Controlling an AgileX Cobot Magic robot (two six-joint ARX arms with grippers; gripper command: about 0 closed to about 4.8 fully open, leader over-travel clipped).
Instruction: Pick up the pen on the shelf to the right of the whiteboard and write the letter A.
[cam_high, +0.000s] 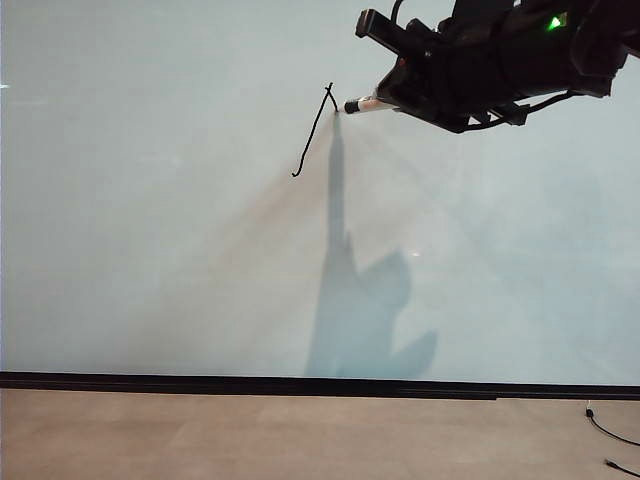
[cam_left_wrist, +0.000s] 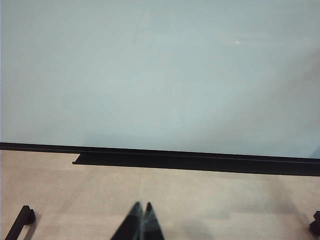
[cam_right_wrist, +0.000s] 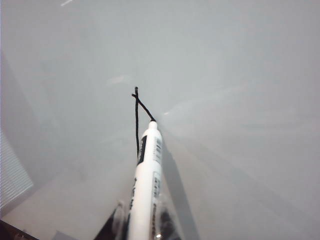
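The right gripper (cam_high: 392, 98), jaws clamped on the pen (cam_right_wrist: 146, 180), presses the marker's black tip against the whiteboard (cam_high: 150, 250) high up on the exterior view's right side — at the short stroke just past the apex of the unfinished letter A (cam_high: 315, 130), one long slanted line drawn. The left gripper (cam_left_wrist: 141, 222) hangs low above the tan floor (cam_left_wrist: 200, 200), jaws closed together and empty

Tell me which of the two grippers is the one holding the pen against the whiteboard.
The right gripper: its fingers are shut on the pen, tip at the black strokes on the whiteboard. The left gripper is shut, empty, low above the floor.
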